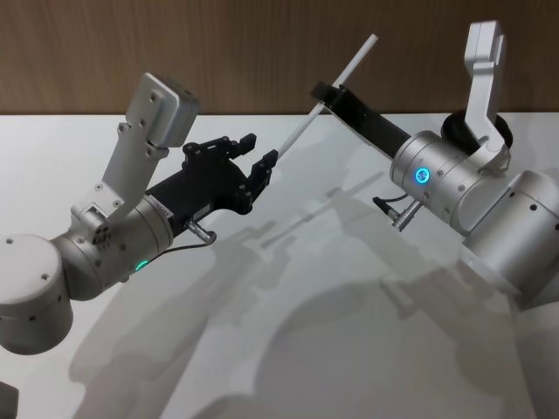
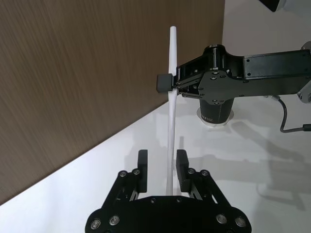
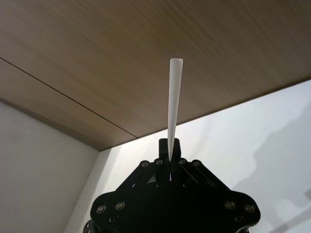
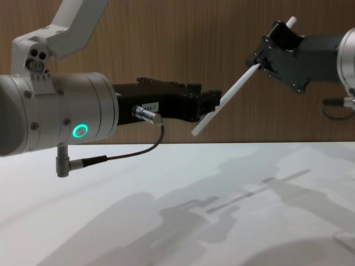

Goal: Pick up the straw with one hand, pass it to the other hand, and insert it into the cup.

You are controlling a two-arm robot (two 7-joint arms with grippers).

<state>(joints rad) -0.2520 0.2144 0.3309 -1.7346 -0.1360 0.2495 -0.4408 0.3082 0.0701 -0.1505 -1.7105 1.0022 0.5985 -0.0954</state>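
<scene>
The right hand [image 1: 325, 92] is clamped on the straw [image 1: 301, 127], gripping it above its middle. A short length sticks out past its fingers and a longer length runs down toward the left hand [image 1: 259, 150]. The straw hangs in the air over the far part of the table [image 1: 288, 288]. It is tilted, with its upper end toward the far right and its lower end toward the left.

In the chest view the straw [image 4: 228, 94] slants from the right hand [image 4: 262, 60] down to the tip of the left hand [image 4: 213, 108], well clear of the table [image 4: 166, 183].

The left hand [image 2: 162, 162] is open to a middling width. In its wrist view its fingers [image 2: 142, 162] stand on either side of the lower end of the straw [image 2: 171, 121], and the gap between them is much wider than the straw. The straw lies just beside one finger; I cannot tell whether they touch.

The same view shows the right hand [image 2: 167, 82] pinching the straw from the side. Behind it a dark cup [image 2: 214, 109] stands upright on the table [image 2: 252, 145].

In the right wrist view the straw [image 3: 173, 107] rises straight out from between the closed fingers of the right hand [image 3: 170, 148].

A black cable [image 4: 127, 152] loops below the left arm.
</scene>
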